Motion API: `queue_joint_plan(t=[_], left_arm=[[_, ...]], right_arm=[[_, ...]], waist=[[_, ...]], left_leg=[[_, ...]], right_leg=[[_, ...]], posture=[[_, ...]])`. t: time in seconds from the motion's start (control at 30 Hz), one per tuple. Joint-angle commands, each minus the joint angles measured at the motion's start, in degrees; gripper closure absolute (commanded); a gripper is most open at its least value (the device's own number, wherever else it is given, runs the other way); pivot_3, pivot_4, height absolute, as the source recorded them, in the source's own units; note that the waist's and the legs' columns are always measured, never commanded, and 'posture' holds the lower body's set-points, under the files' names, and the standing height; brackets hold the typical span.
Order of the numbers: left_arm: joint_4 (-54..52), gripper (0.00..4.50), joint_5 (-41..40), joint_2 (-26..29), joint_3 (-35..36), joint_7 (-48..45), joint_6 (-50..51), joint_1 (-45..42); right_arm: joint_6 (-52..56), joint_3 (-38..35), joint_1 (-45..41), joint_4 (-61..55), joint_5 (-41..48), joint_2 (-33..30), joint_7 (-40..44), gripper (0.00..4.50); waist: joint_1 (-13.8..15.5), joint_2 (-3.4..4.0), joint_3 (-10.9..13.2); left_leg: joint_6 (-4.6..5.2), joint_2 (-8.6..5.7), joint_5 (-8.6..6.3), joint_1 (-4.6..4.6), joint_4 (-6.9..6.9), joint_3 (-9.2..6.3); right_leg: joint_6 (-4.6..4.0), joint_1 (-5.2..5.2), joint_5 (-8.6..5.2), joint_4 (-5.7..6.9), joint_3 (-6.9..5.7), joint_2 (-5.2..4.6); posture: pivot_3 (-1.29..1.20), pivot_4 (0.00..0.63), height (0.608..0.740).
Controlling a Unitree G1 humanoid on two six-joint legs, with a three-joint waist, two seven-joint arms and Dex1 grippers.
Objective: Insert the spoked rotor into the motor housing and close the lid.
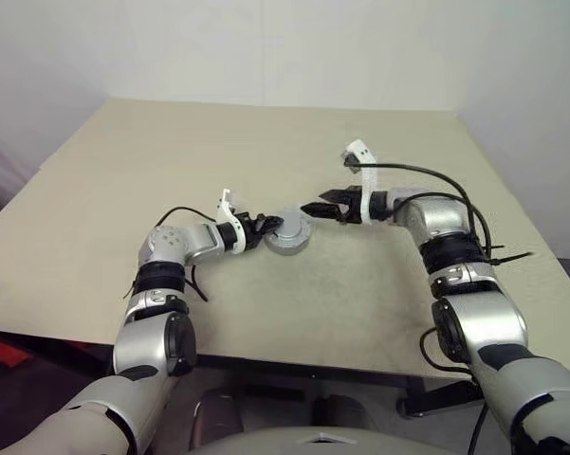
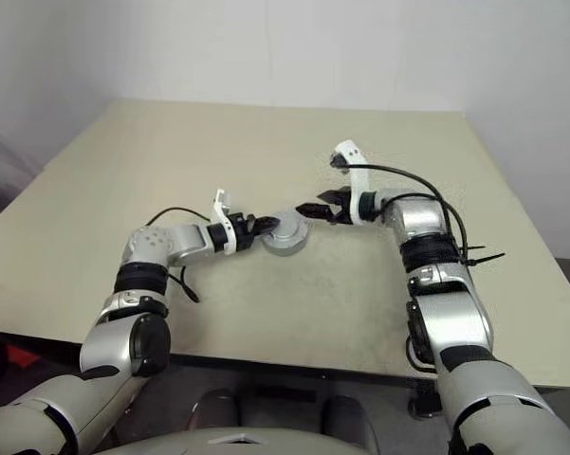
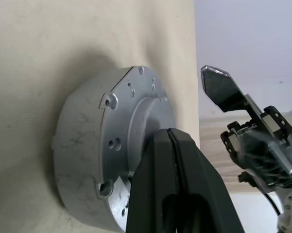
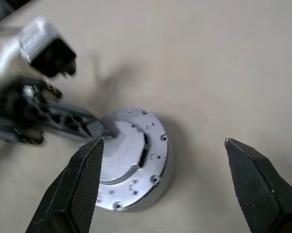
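Note:
The motor housing (image 1: 290, 232) sits on the tan table (image 1: 171, 152), round and silver, with a flat silver lid (image 4: 128, 155) with screw holes lying on top. The lid hides the inside, and the spoked rotor is hidden. My left gripper (image 1: 266, 226) is shut, and its joined fingertips (image 3: 171, 141) rest against the lid's raised centre. My right gripper (image 1: 317, 207) hangs open just above and to the right of the housing, empty, with its fingers (image 4: 82, 179) spread wide.
The table stands against a white wall, and its front edge runs just below my elbows. A black cable (image 1: 436, 180) loops over my right forearm.

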Motion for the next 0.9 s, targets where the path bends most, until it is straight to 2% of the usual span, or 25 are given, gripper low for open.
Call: queue_joint_plan(t=[0.03, 0.17, 0.37, 0.57, 0.7, 0.9], left_arm=[[-0.7, 4.5, 1.03, -0.25, -1.0, 0.34, 0.72, -0.03], [-1.4, 4.5, 1.09, -0.36, -1.16, 0.29, 0.57, 0.3], [-2.97, 4.5, 1.17, -0.41, -1.31, 0.65, 0.72, 1.06], [-4.39, 4.5, 1.47, -0.29, -1.6, 1.19, 1.02, 2.09], [-5.24, 4.5, 1.62, -0.27, -1.74, 1.4, 1.1, 2.5], [-6.56, 4.5, 1.76, -0.2, -1.81, 1.75, 1.34, 3.19]], right_arm=[[14.41, -5.34, -5.1, 5.16, 4.28, -2.47, -2.22, 0.03], [22.12, -5.55, -4.78, 10.17, 3.96, -3.58, -4.08, 0.03], [25.98, -5.66, -2.19, 9.13, 4.87, -1.93, -4.94, 0.03], [27.46, -8.31, 0.36, 7.34, 6.91, 2.3, -7.68, 0.03], [26.27, -12.67, 0.97, 7.07, 8.88, 8.15, -12.11, 0.03], [26.34, -14.81, 2.27, 5.05, 10.38, 13.02, -15.53, 0.03]], waist=[[0.25, 0.01, 0.0], [0.42, 0.01, 0.0], [0.49, 0.05, 0.01], [0.17, 0.04, 0.0], [-0.31, 0.02, -0.04], [-0.34, 0.01, -0.05]], left_leg=[[-0.01, 0.0, 0.01, 0.0, 0.01, 0.0], [-0.03, 0.03, 0.02, -0.01, 0.01, 0.0], [-0.06, 0.05, 0.03, -0.03, 0.04, 0.0], [-0.08, 0.07, 0.04, 0.04, 0.03, 0.01], [-0.14, 0.12, 0.08, 0.17, -0.01, 0.01], [-0.33, 0.14, 0.18, 0.35, -0.18, 0.02]], right_leg=[[0.0, 0.0, 0.0, 0.01, -0.01, 0.0], [0.0, 0.0, 0.0, 0.0, -0.04, 0.0], [0.0, -0.03, 0.0, 0.03, -0.05, 0.0], [0.01, -0.03, 0.01, 0.09, -0.04, 0.01], [0.01, -0.02, 0.01, 0.15, -0.01, 0.07], [0.0, -0.01, 0.01, 0.21, 0.02, 0.12]], posture=[[0.0, 0.0, 0.74], [0.0, 0.0, 0.74], [0.0, 0.0, 0.74], [0.0, 0.0, 0.74], [0.0, 0.0, 0.74], [0.0, 0.0, 0.74]])
